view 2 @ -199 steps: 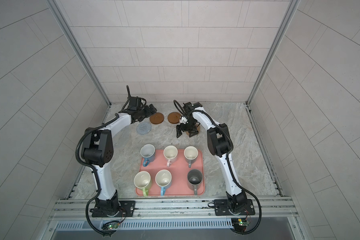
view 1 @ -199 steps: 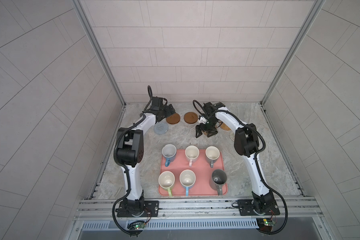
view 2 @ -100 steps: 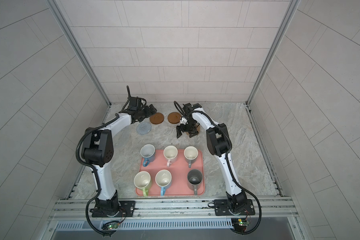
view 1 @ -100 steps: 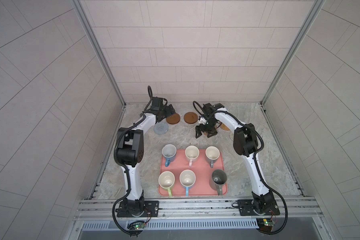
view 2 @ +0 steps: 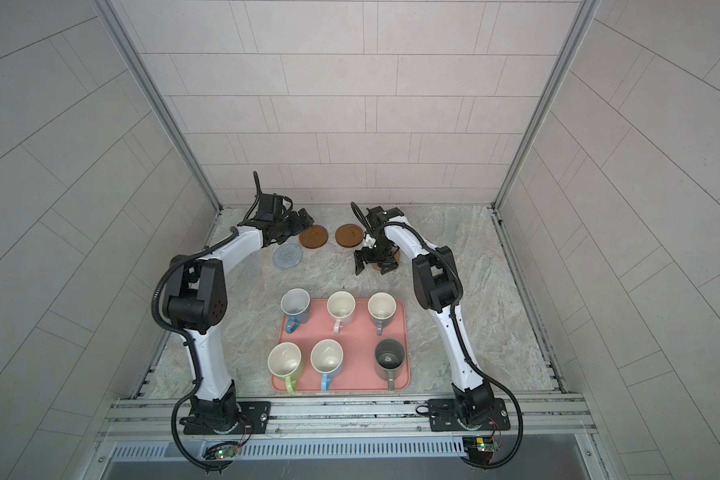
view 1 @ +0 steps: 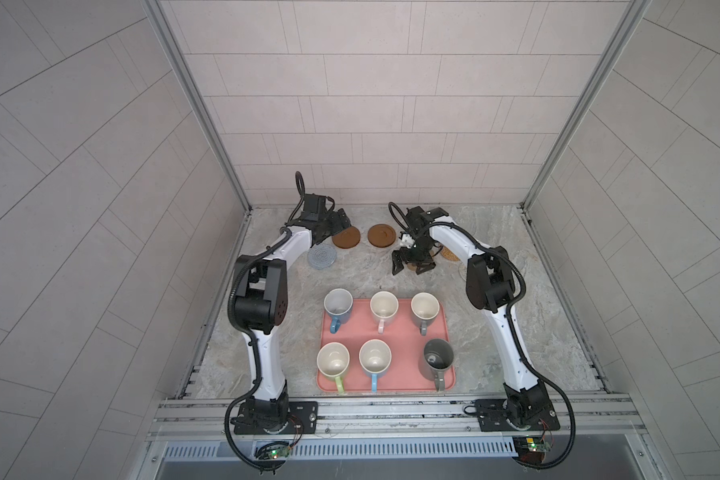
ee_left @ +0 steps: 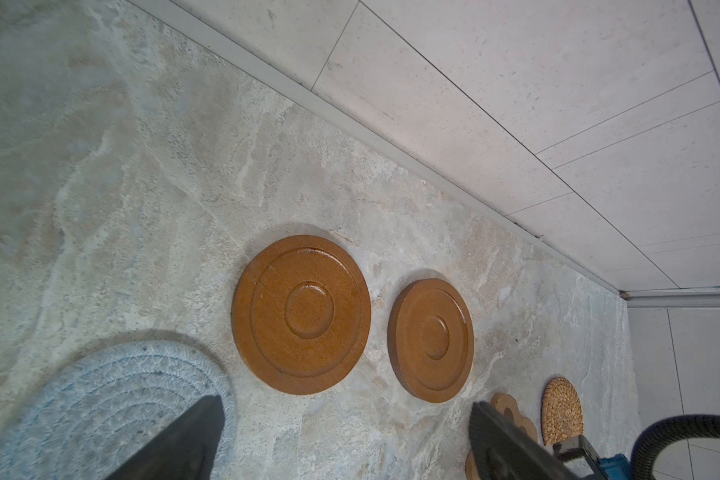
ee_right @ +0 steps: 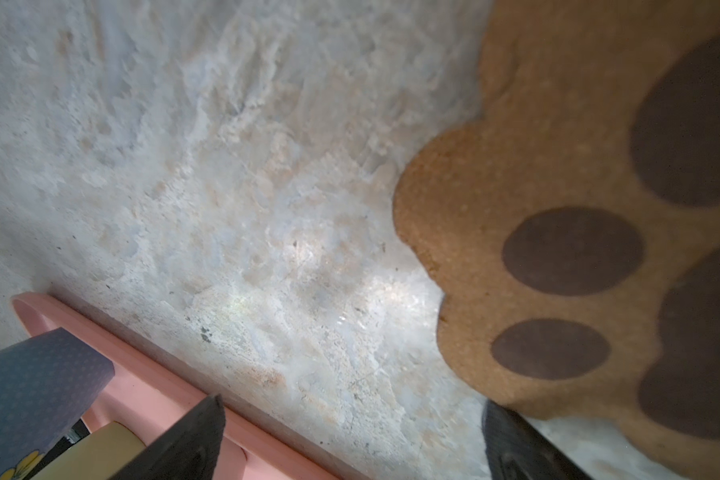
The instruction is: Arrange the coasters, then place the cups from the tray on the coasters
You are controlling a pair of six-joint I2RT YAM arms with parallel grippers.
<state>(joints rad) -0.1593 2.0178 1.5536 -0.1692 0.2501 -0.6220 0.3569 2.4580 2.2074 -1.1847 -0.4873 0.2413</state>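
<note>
Mugs, six in all, are seen standing upright on the salmon-pink tray (view 1: 395, 332) at the near side of the worktop (view 1: 350, 278). The blue mug (view 1: 338, 302), pale pink mug (view 1: 384, 305) and grey mug (view 1: 425, 306) are set in the far row. The yellow-green mug (view 1: 333, 359), light blue mug (view 1: 375, 357) and taller dark grey mug (view 1: 438, 356) are set in the near row.

Coasters are laid flat along the far side. The grey-blue crochet coaster (view 1: 321, 257) lies furthest left. Next come two brown wooden discs (view 1: 346, 239) (view 1: 381, 235), side by side but apart, then the paw-shaped coaster (ee_right: 578, 208) and the golden rattan coaster (view 1: 449, 253).

The left fingers (ee_left: 184, 444) are spread wide with nothing held, above the worktop by the crochet coaster and the nearer disc. The right fingers (ee_right: 184, 444) are likewise spread wide and empty, between the coaster row and the tray. One of them is seen at the paw-shaped coaster's edge.
</note>
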